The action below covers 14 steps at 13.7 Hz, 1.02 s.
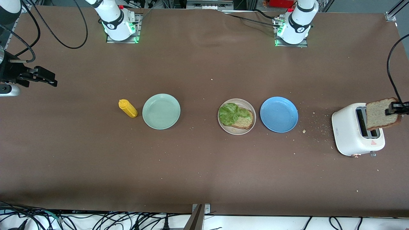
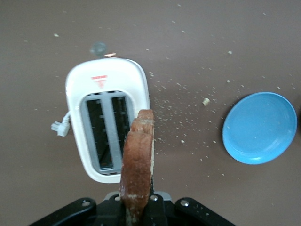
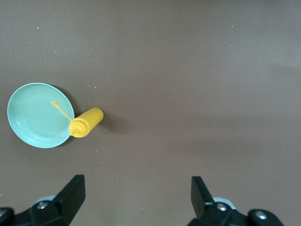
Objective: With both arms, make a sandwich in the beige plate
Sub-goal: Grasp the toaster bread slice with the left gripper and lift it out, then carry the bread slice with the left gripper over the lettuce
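The left hand grips a slice of bread upright above the toaster at the left arm's end of the bench. The right hand waits spread wide over bare bench near its own end. The beige plate, mid-bench just beside the blue plate, holds bread under lettuce.

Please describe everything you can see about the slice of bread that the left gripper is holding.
The bread slice is tan and speckled with a dark brown crust, roughly square with a rounded top. The left gripper pinches its edge, holding it upright in the air just above the slots of the white toaster. It touches only the gripper's fingers.
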Available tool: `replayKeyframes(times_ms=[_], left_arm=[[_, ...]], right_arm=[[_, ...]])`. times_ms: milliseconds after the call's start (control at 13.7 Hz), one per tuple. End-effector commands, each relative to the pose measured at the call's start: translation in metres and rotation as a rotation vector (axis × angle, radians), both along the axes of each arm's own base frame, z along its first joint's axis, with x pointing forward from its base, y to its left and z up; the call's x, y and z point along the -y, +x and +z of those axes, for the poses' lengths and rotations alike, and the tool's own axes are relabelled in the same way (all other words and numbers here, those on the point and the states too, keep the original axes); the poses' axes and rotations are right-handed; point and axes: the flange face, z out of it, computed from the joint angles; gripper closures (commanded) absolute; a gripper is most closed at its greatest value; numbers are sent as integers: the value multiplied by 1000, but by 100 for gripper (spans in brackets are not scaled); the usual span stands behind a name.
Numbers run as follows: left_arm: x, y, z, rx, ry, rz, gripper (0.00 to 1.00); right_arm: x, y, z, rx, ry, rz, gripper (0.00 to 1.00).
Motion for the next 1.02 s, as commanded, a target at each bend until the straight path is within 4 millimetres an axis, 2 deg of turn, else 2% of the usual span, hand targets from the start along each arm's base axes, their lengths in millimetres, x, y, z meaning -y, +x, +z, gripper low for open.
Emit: replayKeyframes(times_ms=[0,146,219,511,657,730,949], left_arm=[[57,7,6,-27,-5,-67,100],[95,11,6,-23,-56,-68,100],[107,12,5,-25,-93,-23,100],[175,20,-31,-132,-358,166,100],[205,22,-44,-171,-400,164,100],[219,22,-52,-192,-432,158,100],[236,30,-81,-254,-582,197,100]], right_arm=[[5,2,2,7,-5,-8,0],[3,5,-1,-1,-4,-5,0],[2,5,-2,-4,-1,-4,0],[1,6,-4,-8,1,-2,0],[1,6,-4,-8,2,-6,0],[1,6,-4,-10,4,-6,0],[-2,6,-4,-10,4,-3,0]])
